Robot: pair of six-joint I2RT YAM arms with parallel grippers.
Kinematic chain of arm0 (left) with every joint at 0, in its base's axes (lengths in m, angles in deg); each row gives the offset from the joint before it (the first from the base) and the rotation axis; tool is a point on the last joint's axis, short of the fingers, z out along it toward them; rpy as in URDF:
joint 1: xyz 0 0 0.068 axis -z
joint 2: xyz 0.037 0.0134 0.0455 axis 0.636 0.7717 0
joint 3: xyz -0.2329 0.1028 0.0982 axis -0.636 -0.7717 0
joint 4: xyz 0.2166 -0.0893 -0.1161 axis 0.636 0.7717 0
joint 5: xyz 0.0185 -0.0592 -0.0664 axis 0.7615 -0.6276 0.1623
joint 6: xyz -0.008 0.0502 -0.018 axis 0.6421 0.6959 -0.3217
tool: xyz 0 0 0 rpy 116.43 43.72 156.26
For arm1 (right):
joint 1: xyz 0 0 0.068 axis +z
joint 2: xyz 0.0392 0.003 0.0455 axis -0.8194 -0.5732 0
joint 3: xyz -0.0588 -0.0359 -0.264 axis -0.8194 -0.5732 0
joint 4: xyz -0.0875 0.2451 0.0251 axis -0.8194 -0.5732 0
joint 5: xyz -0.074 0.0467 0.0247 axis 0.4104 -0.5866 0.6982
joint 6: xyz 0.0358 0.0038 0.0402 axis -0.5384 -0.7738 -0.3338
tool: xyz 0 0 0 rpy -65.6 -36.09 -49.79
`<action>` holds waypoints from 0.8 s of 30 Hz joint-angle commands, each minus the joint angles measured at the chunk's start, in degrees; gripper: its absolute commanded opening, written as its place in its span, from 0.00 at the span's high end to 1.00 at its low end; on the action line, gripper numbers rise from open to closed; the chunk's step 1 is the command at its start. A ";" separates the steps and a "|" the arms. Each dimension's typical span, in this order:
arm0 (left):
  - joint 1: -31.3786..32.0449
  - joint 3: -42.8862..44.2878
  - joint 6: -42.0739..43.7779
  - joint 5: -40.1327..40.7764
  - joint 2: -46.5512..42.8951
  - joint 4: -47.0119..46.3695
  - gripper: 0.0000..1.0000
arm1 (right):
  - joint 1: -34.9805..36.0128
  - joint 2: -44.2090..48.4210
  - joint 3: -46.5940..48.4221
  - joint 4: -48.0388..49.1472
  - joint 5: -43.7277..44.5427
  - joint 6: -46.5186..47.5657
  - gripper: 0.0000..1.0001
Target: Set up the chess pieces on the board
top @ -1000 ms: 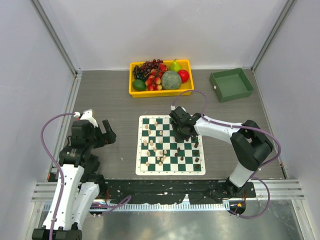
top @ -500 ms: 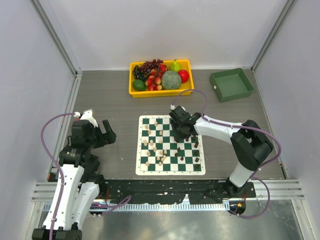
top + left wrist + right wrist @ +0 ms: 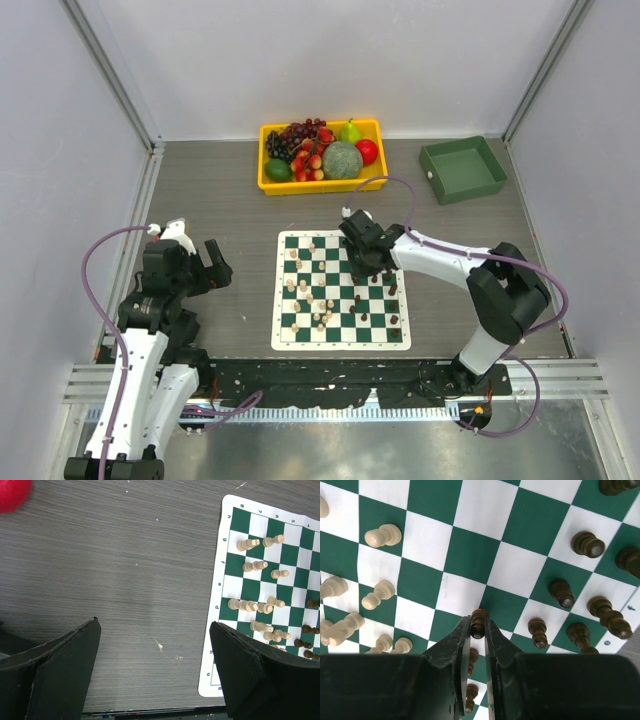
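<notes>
Top external: right gripper (image 3: 366, 266) low over the far-right squares of the board (image 3: 279, 290); left gripper (image 3: 215, 262) off the mat, near its left edge.
Left wrist: jaws wide apart; cream pieces (image 3: 250, 605) stand to their right.
Right wrist: jaws clamped on dark brown pawn (image 3: 479, 621).

You have the green-and-white board (image 3: 340, 346) lying flat mid-table. On it, cream pieces (image 3: 305, 292) cluster toward 9 o'clock and dark pieces (image 3: 388, 303) toward 3 o'clock. One dark piece (image 3: 479, 621) stands upright, pinched in the right gripper (image 3: 478, 629).

lab robot cell | white panel walls (image 3: 300, 60) | aluminium rail (image 3: 572, 379) | grey table (image 3: 220, 205)
</notes>
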 commanded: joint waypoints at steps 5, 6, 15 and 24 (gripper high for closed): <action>-0.15 0.82 -0.25 -0.40 -0.43 -0.64 0.02 | 0.28 11.29 -2.44 -1.65 3.62 -1.42 0.80; -0.15 0.82 -0.25 -0.58 -0.34 -0.73 0.01 | 0.46 11.83 -3.49 -1.74 3.71 -1.94 0.80; -0.15 0.90 -0.25 -0.84 -0.17 -0.73 0.01 | 0.37 14.91 -10.35 -1.04 4.24 -3.97 0.80; -0.24 0.82 -0.25 -0.67 0.01 -0.64 0.02 | 0.02 13.94 -10.97 -0.77 5.91 -3.62 0.79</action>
